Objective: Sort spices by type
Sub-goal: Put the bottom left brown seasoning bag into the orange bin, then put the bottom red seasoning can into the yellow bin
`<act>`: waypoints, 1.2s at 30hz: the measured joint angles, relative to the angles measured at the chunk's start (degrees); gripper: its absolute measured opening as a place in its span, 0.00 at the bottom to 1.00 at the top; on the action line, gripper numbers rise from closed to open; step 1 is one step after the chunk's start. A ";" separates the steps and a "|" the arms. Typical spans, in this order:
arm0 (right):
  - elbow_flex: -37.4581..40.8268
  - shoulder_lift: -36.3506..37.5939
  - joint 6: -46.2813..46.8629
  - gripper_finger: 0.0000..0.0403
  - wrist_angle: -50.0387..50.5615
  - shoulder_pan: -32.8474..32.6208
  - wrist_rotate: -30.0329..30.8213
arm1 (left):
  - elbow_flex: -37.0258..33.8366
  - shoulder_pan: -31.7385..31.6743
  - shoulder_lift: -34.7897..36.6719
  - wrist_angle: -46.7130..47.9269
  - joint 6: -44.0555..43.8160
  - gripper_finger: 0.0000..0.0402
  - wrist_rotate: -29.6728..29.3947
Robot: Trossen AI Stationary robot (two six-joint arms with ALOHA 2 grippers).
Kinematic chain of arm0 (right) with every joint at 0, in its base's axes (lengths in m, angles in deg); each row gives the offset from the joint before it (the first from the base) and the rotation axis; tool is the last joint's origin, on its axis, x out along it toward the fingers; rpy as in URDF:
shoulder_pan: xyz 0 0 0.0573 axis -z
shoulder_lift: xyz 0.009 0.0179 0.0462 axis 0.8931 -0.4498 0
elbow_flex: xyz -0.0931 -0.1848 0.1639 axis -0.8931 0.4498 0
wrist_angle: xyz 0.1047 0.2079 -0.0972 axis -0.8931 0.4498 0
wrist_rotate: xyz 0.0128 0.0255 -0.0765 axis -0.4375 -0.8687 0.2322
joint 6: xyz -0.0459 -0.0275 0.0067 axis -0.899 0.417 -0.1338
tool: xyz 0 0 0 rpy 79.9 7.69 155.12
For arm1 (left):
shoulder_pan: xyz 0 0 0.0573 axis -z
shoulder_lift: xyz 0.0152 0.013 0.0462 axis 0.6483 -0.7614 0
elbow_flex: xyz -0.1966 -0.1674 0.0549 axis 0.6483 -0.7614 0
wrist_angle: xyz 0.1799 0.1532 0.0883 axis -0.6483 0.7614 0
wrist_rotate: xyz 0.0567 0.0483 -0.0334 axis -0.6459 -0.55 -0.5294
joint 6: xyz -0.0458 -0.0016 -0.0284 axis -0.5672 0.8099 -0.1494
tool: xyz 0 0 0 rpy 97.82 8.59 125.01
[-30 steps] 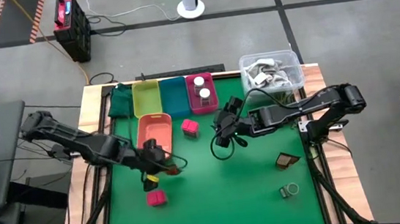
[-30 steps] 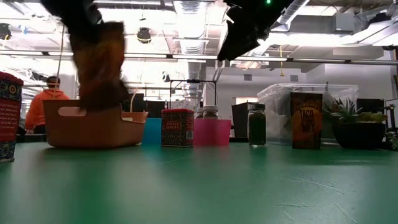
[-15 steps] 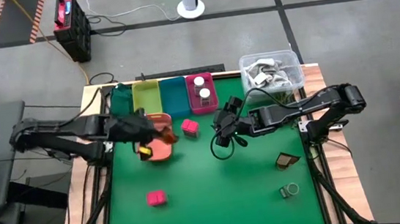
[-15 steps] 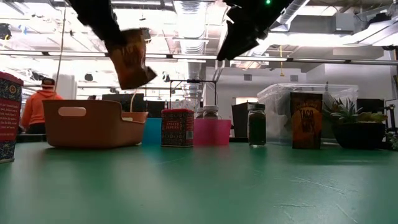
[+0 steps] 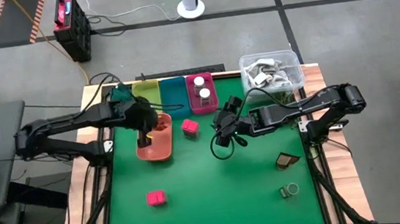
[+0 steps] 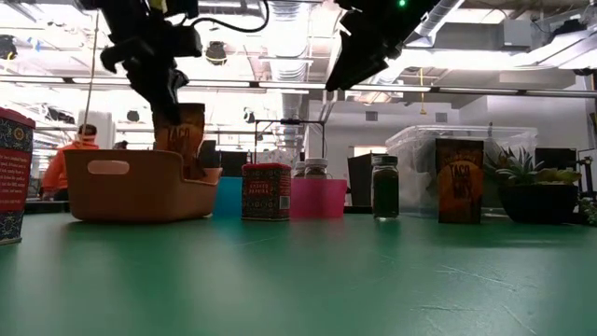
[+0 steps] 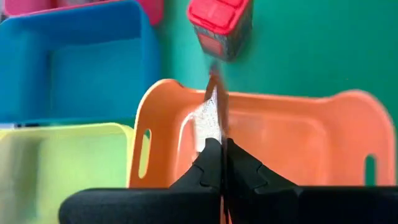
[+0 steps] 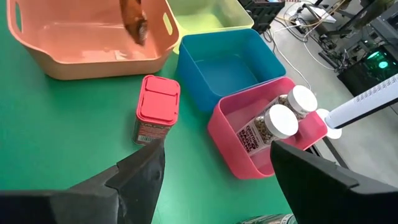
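Note:
My left gripper (image 5: 145, 129) is shut on a brown packet (image 6: 187, 136) above the salmon tray (image 5: 156, 147); the packet's lower part dips behind the tray wall (image 6: 140, 187). My right gripper (image 5: 223, 129) hovers open over mid-table, near a pink block (image 5: 190, 126) standing on its base. A second pink block (image 5: 156, 198) lies toward the near left. Two white-capped jars (image 5: 201, 90) stand in the magenta tray (image 5: 193, 105). Another brown packet (image 5: 287, 161) and a dark green jar (image 5: 290, 189) sit at the near right. My left gripper pinches the brown packet by its upper edge (image 7: 213, 138) between both fingers (image 7: 239, 171), coming from above and pointing down. The packet hangs upright below them, edge-on in the wrist view, with its lower part inside the salmon tray. Whether it touches the tray floor, I cannot tell.
The yellow tray (image 5: 146, 96) and teal tray (image 5: 173, 94) stand side by side at the far edge beside the magenta one. A clear tub (image 5: 270, 72) sits at the far right corner. Open green mat lies in the middle and along the near edge.
My left gripper carried the brown packet up from near the pink block at the near left and toward the far edge, over the salmon tray. It then came down, so the packet hangs upright with its lower part inside the tray. The right arm kept still.

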 joint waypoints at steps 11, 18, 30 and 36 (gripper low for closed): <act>0.00 0.00 0.00 0.80 0.00 -0.65 -0.07 | 0.00 -1.45 -6.34 2.72 10.77 0.00 0.03; 0.00 0.00 0.00 0.80 -0.02 -1.11 -0.09 | 0.00 -5.28 -8.35 3.01 10.43 0.00 -0.05; 0.00 0.00 0.02 0.80 -0.04 -1.11 -0.09 | 0.00 -5.74 -8.29 1.20 7.19 0.19 -1.89; 0.00 0.00 0.02 0.80 -0.07 -1.11 -0.09 | 0.00 -5.70 -8.14 0.89 7.21 0.31 -6.12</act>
